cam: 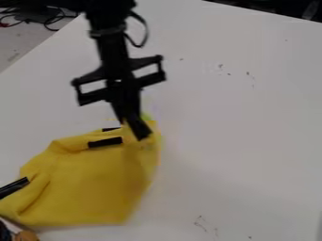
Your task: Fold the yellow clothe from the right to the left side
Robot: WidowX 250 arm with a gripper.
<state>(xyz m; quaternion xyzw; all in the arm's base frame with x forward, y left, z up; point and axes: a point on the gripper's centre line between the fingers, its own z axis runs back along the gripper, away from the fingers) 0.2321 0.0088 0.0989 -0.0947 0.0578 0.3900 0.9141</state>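
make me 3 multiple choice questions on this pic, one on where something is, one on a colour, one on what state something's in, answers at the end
1. Where is the gripper?
A) by the cloth's bottom edge in the view
B) at the cloth's upper right corner in the view
C) at the table's right edge in the view

2. What colour is the table?
A) white
B) green
C) brown

3. How does the yellow cloth look?
A) rolled into a tight tube
B) cut into strips
C) in one piece, with creases

Answers:
1. B: the gripper's tip overlaps the yellow near that corner.
2. A: the table is pale white around the cloth.
3. C: one broad yellow sheet shows, with creases toward its left side.
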